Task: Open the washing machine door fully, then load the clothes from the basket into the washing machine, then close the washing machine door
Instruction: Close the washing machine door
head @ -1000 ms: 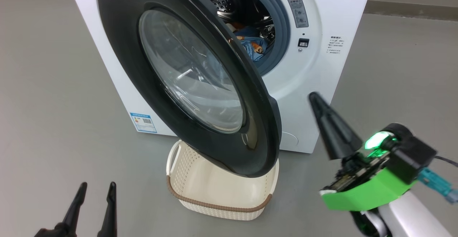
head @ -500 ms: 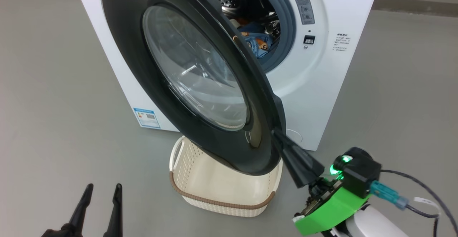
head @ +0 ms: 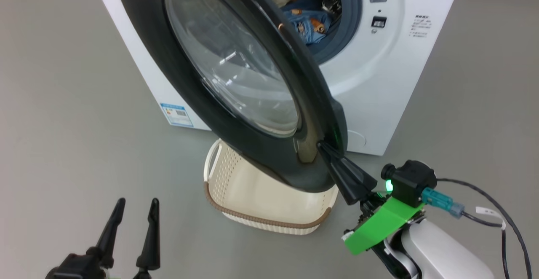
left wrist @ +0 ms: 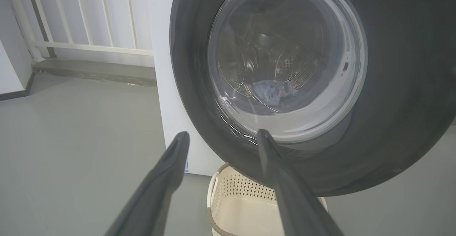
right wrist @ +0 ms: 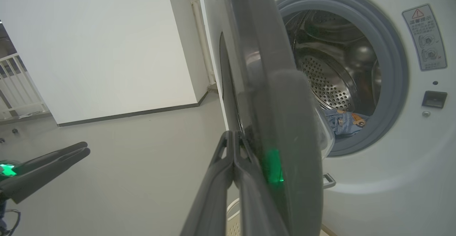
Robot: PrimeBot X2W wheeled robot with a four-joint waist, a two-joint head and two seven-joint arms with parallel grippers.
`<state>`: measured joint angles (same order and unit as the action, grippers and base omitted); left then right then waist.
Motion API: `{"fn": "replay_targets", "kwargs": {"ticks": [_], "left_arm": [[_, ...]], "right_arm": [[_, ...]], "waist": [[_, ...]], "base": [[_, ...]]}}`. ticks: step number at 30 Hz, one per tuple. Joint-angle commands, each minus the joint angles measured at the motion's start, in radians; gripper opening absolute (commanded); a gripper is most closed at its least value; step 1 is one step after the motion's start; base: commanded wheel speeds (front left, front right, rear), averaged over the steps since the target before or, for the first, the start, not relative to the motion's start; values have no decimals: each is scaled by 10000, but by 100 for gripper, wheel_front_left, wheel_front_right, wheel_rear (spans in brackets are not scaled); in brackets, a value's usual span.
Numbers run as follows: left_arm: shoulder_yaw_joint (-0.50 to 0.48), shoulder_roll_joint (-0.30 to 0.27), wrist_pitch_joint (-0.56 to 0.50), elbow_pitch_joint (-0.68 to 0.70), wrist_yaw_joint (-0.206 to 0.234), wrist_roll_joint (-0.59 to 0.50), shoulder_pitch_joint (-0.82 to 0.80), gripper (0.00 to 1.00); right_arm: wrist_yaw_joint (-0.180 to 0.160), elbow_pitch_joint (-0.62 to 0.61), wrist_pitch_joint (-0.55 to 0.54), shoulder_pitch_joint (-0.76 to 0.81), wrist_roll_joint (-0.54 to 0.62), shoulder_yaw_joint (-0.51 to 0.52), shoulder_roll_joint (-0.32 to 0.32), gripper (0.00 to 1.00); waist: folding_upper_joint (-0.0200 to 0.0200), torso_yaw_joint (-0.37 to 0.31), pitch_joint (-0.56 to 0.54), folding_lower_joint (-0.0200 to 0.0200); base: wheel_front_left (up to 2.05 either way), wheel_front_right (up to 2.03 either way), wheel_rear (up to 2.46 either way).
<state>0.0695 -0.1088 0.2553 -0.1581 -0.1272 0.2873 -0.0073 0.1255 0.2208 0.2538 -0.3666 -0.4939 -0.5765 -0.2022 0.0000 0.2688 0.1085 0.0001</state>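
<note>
Head view: I see the right claw [head: 323, 147] pinched shut, tips against the lower rim of the washing machine door [head: 252, 161]. The door stands ajar over the basket [head: 261, 222]. The left claw [head: 137, 207] is spread open, low left.
Left wrist view: my left claw faces the door glass, with the clothes [left wrist: 272, 90] visible through it in the drum.
Right wrist view: my shut claw presses against the door edge, and the clothes lie inside the washing machine [right wrist: 409, 150].

The large round door with glossy black rim and bulging glass centre [head: 236, 81] stands half-open across the drum mouth of the big white boxy washing machine [head: 379, 93], leaving a gap only along its right side. It overhangs the rear of the small cream perforated plastic basket [head: 269, 220]; the front half lies uncovered.
</note>
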Motion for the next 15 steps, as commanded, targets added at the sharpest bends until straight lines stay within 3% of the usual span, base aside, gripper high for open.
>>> {"fn": "replay_targets", "kwargs": {"ticks": [1, 8, 15], "left_arm": [[-287, -73, 65, 327, -35, -135, -417, 100], [-251, 68, 65, 404, -35, -176, -642, 100], [-175, 214, 65, 591, -35, -246, -963, 100]], "right_arm": [[52, -135, 80, -343, -115, -100, 10, 0], [52, 46, 80, -715, -155, 36, -99, 0], [52, 155, 80, -1101, -4, 832, -268, 0]], "waist": [[0, 105, 263, -1], [0, 153, 623, -1], [0, 154, 1120, -1]], "base": [[0, 0, 0], [0, 0, 0], [0, 0, 0]]}}
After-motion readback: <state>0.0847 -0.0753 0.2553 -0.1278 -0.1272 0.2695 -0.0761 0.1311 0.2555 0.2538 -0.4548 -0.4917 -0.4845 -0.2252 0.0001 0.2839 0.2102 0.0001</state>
